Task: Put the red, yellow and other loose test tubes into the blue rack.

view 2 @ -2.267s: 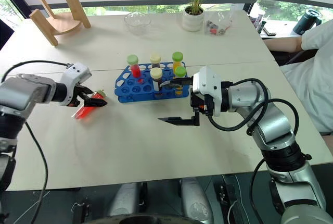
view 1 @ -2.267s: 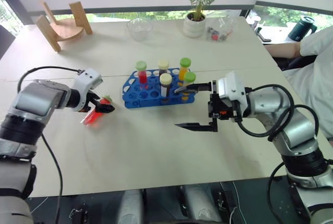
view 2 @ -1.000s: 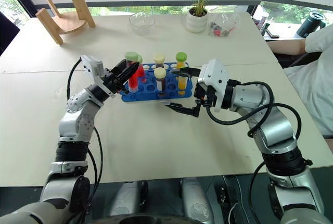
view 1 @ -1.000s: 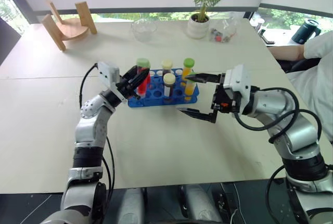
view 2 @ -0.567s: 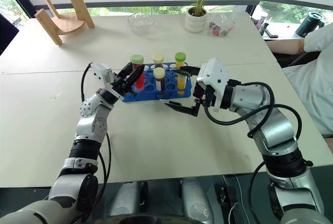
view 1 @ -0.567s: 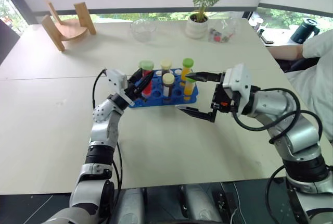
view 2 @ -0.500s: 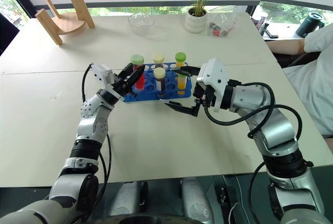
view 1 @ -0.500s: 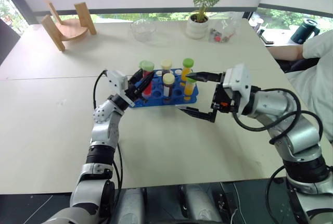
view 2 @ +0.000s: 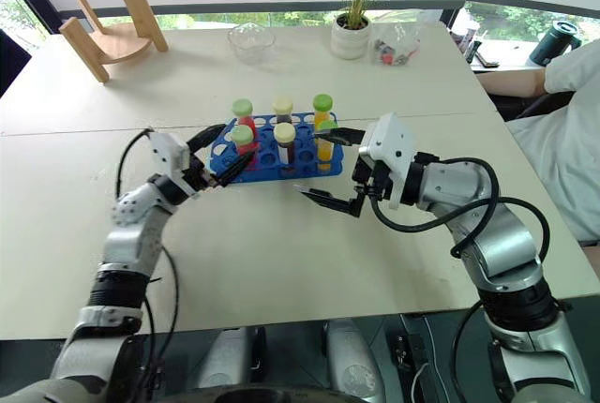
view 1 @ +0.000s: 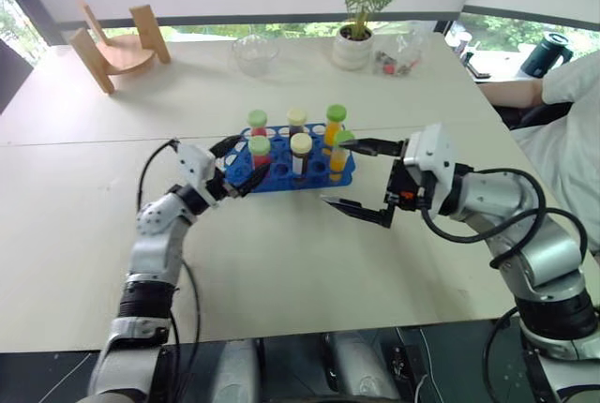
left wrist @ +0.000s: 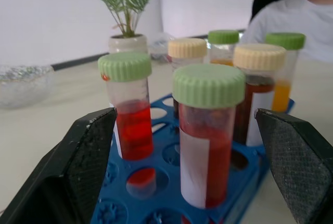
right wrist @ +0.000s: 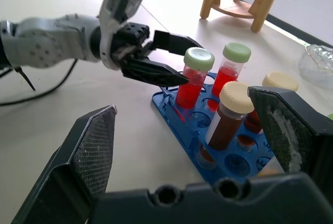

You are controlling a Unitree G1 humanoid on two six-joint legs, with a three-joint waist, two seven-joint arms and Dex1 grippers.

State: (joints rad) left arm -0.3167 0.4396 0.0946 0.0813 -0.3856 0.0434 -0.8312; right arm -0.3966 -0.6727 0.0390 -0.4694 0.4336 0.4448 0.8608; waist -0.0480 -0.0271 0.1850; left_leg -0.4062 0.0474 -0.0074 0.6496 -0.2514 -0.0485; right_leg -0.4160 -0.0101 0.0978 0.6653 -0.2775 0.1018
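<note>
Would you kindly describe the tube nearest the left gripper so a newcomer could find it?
Start at the blue rack mid-table. At its end facing the open left gripper stand two green-capped red tubes. It is the nearer red tube, standing between the open fingers.

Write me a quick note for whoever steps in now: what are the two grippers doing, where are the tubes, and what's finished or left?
Left gripper: open, at the blue rack's left end, its fingers either side of a green-capped red tube standing in the rack.
Right gripper: open, empty, by the rack's right end.
Six capped tubes stand in the rack.
No loose tube is visible on the table.
Left to do: draw the left gripper clear and check for strays.
</note>
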